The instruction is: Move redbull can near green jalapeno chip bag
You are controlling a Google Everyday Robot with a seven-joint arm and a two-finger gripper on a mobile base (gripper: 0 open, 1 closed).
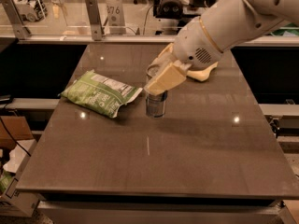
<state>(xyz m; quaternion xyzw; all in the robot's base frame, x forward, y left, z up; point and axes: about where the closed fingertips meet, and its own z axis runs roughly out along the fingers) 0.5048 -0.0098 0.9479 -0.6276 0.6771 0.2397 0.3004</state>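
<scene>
The redbull can [156, 104] stands upright on the dark table [196, 153], just right of the green jalapeno chip bag [99, 93], which lies flat at the left. My gripper [161, 77] comes down from the upper right and is shut on the can's upper part; its pale fingers [166, 79] cover the can's top. A small gap lies between the can and the bag's right edge.
A pale yellow sponge [204, 72] lies behind my arm at the back right of the table. A rail with metal posts [93, 17] runs along the table's far edge. A cardboard box [14, 132] is on the floor at the left.
</scene>
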